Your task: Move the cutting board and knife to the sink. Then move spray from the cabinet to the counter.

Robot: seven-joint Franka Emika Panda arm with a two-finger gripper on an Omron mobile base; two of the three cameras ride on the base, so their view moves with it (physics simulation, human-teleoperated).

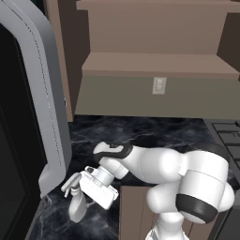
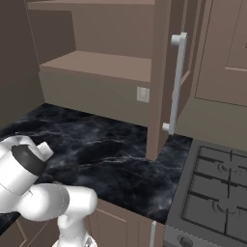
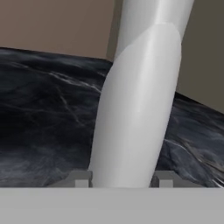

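Note:
The spray (image 1: 76, 206) is a slim pale grey-white bottle standing roughly upright at the front left of the black veined counter (image 1: 154, 133), beside the grey appliance frame. My gripper (image 1: 80, 193) reaches it from the right and is shut on its body. In the hand view the spray (image 3: 135, 109) rises between my gripper (image 3: 121, 180) and the two fingertips (image 3: 81, 179) press its sides, with the counter (image 3: 43, 122) behind. I cannot tell whether its base touches the counter. The brown cabinet (image 1: 159, 61) with bare shelves hangs above the counter's back; it is also the cabinet (image 2: 101, 62) in the right base view.
A tall grey-framed dark appliance (image 1: 42, 93) stands close on the left. The cabinet's open door with a silver handle (image 2: 178, 82) juts over the counter (image 2: 106, 154). A gas stove (image 2: 217, 193) lies to the right. Brown drawers (image 1: 136, 211) sit under the counter edge.

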